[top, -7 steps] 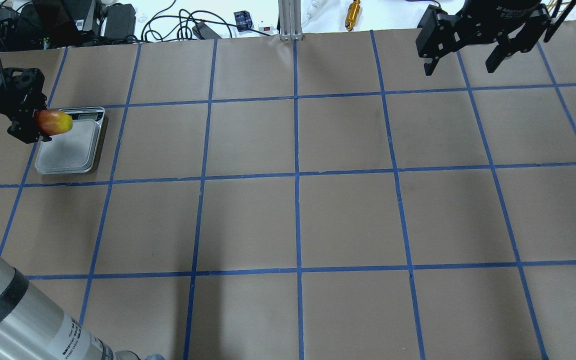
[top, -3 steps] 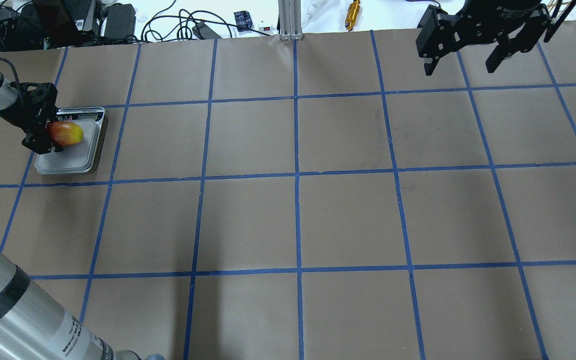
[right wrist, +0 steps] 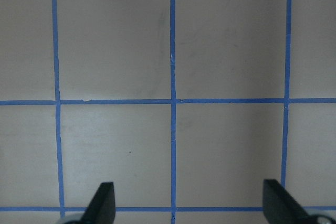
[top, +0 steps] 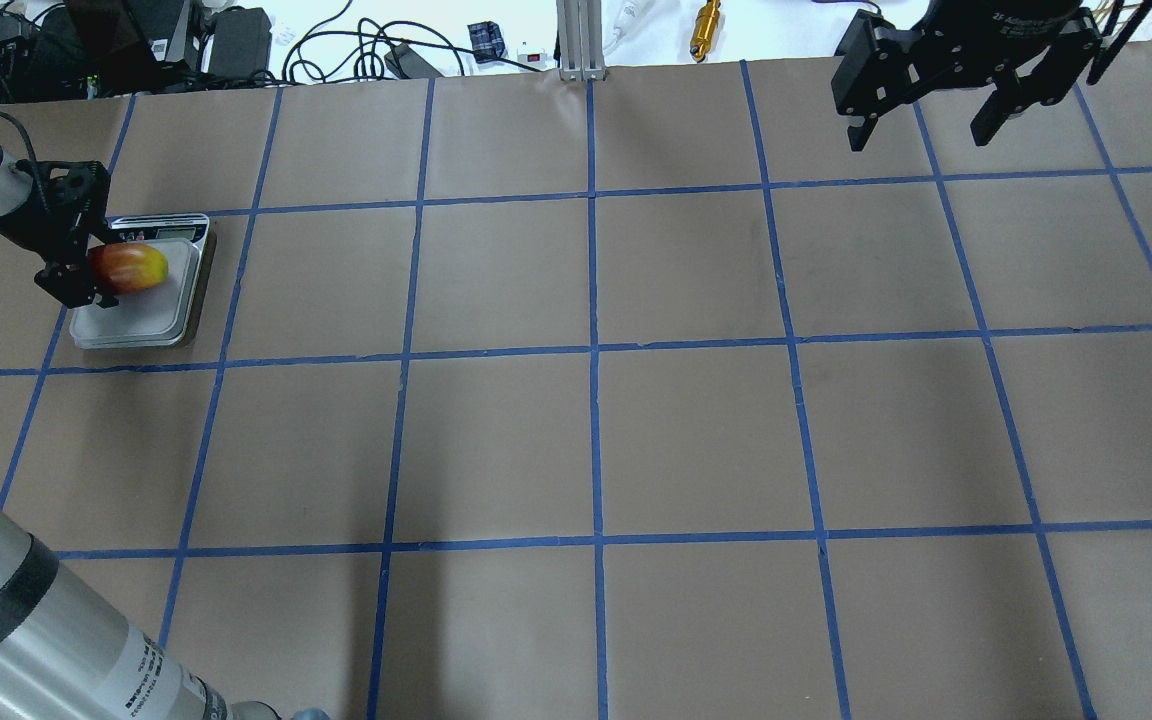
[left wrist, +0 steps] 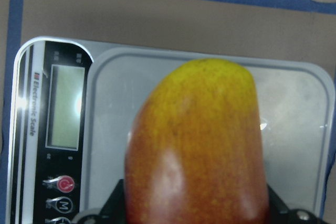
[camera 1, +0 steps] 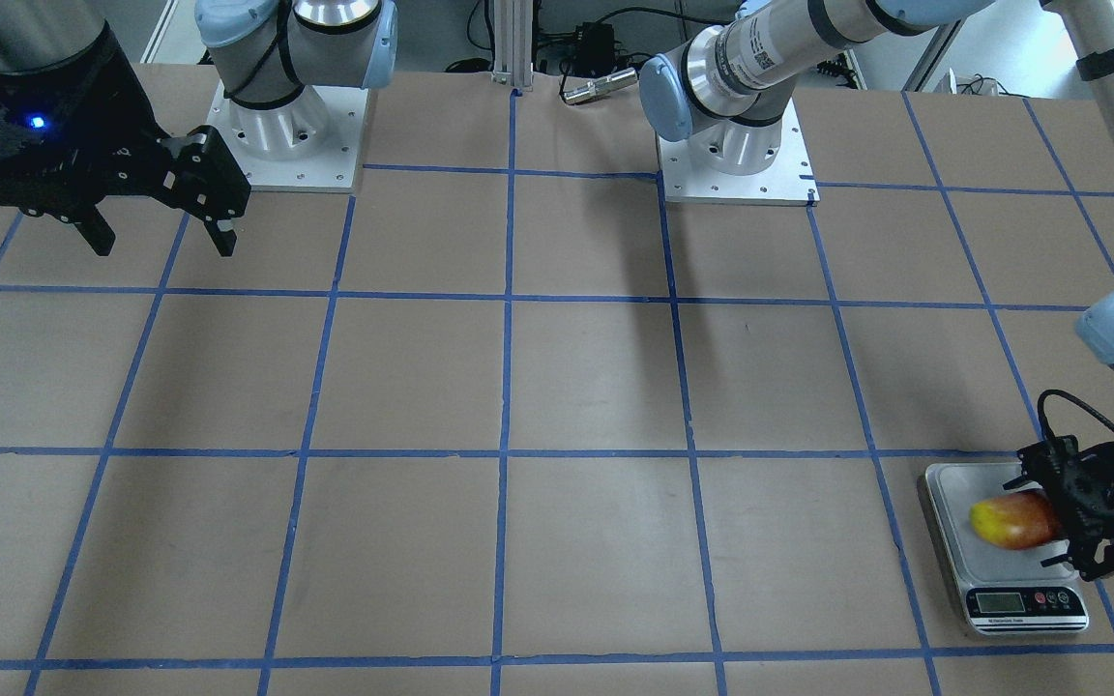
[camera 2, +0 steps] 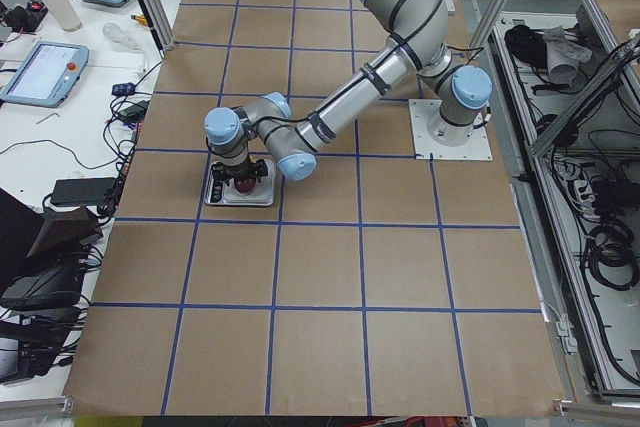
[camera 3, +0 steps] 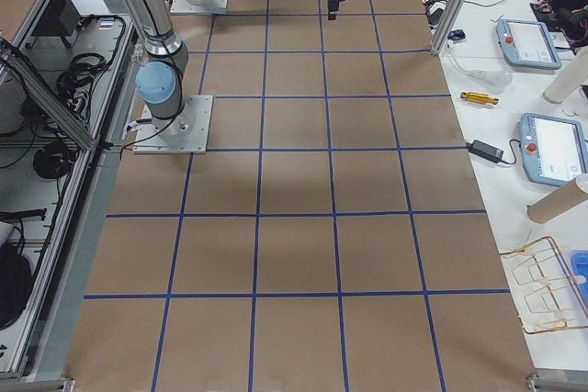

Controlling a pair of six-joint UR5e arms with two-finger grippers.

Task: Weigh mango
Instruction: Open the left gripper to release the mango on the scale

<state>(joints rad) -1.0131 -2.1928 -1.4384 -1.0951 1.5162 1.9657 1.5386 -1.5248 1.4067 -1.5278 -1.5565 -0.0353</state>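
Note:
The mango point(top: 128, 267), yellow at one end and red-orange at the other, lies on the silver platform of the scale point(top: 141, 315) at the table's far left. It also shows in the front view point(camera 1: 1011, 522) and fills the lower left wrist view point(left wrist: 197, 150). My left gripper point(top: 86, 262) is open, with its fingers on either side of the mango's red end and a small gap showing in the front view point(camera 1: 1050, 517). My right gripper point(top: 921, 130) is open and empty, high over the far right of the table.
The scale's display and buttons point(camera 1: 1021, 602) face the operators' side. Its screen point(left wrist: 65, 106) shows no digits that I can read. Cables and boxes point(top: 236, 40) lie beyond the table's far edge. Brown paper with a blue tape grid covers the table point(top: 596, 400).
My left gripper brought the mango down onto the scale's platform. It then drew back a little to the left while the mango stayed in place. The right arm has not moved.

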